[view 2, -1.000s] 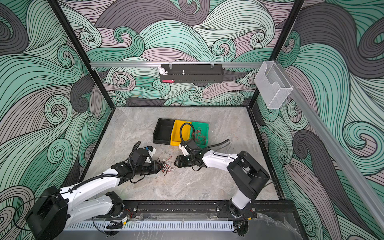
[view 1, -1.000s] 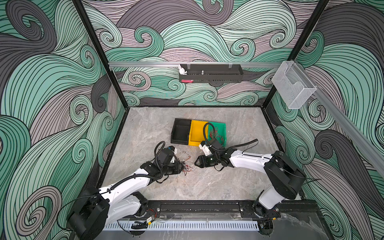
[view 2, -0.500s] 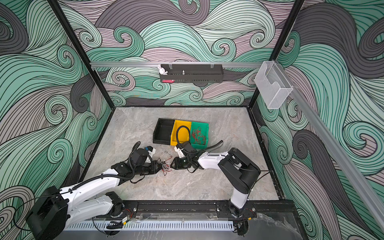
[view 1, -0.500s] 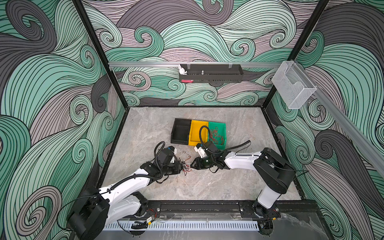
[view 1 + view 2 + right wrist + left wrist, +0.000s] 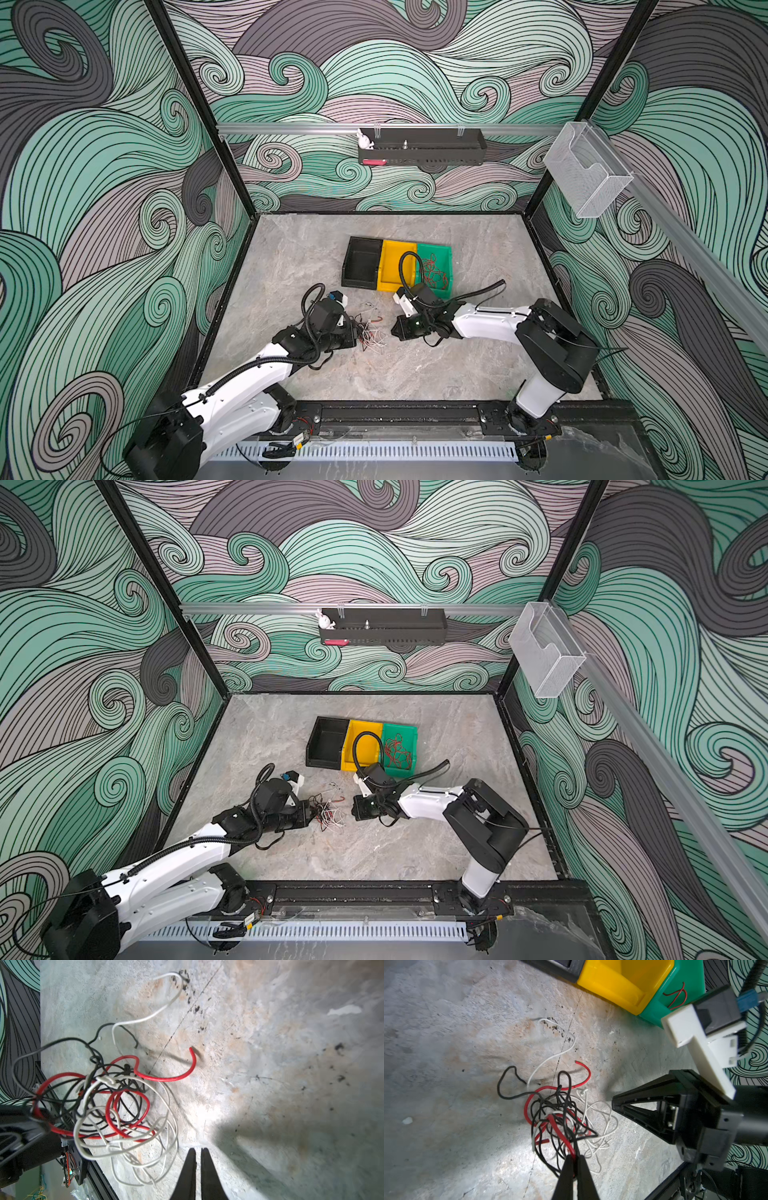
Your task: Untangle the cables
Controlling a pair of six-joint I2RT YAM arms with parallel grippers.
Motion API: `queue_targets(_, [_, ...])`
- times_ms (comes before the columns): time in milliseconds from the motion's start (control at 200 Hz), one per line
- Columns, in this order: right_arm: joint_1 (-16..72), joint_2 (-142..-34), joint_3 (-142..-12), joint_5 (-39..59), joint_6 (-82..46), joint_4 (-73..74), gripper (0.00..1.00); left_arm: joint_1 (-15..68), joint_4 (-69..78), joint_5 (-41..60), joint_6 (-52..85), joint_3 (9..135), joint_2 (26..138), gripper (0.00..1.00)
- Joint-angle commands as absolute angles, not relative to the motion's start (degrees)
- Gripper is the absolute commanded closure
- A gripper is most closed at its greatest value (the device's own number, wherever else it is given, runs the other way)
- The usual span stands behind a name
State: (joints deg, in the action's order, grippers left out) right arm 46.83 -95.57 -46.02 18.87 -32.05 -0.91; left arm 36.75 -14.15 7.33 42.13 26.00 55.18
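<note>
Surface: grey marbled tabletop [image 5: 415, 374] inside a booth with swirl-patterned walls.
Cables: the cables [image 5: 370, 332] [image 5: 329, 811] [image 5: 560, 1118] [image 5: 116, 1109], red, black and white, lie in one knotted pile between the two arms, in front of the bins.
Bins: black bin [image 5: 361, 262], yellow bin [image 5: 392, 270] and green bin [image 5: 442, 253] stand side by side; red wires [image 5: 434, 270] lie in the green one.
Left gripper: the left gripper [image 5: 574, 1157] has its tips pinched together on red and black strands at the edge of the pile.
Right gripper: the right gripper [image 5: 198, 1150] is drawn to a thin slit with nothing in it, just beside the white loops.
Hard to see: in both top views the strands are too fine to follow and the left fingertips are lost among them. Which strand crosses which inside the knot cannot be traced. The right arm's hose covers part of the yellow bin.
Change: both pairs of jaws have closed over the last second. The right gripper sits slightly back from its spot half a second ago, and the pile lies where it was.
</note>
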Motion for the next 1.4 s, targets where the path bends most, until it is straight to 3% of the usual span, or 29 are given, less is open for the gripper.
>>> queue_targets(0, [47.11,-93.00,-44.54,16.36,-30.30,-3.35,0.93,36.39,-16.94,4.93,42.71,26.02,53.71,0.93])
queue_targets(200, [47.27,-90.63,-43.66,19.16,-28.97,-1.37,0.88,36.39,-16.22,6.47,43.15,25.93,53.72,0.93])
queue_targets(355, [48.74,-89.49,-44.96,21.10,-26.26,1.14,0.67,36.38,-15.62,8.50,43.24,26.61,55.42,0.93])
queue_targets(796, [51.32,-97.31,-53.60,22.06,-22.28,2.92,0.57,36.39,-15.20,8.96,43.42,26.54,56.25,0.93])
queue_targets(1041, [51.50,-101.34,-55.62,21.87,-21.79,3.03,0.63,36.35,-15.42,8.59,43.28,26.63,55.87,0.93])
queue_targets(1191, [51.50,-100.15,-54.11,20.50,-22.49,3.38,0.82,36.38,-15.90,7.80,43.41,26.36,54.96,0.93])
queue_targets(1396, [51.48,-97.90,-51.84,19.95,-24.04,3.41,0.97,36.39,-16.98,6.69,43.58,26.19,53.97,0.93])
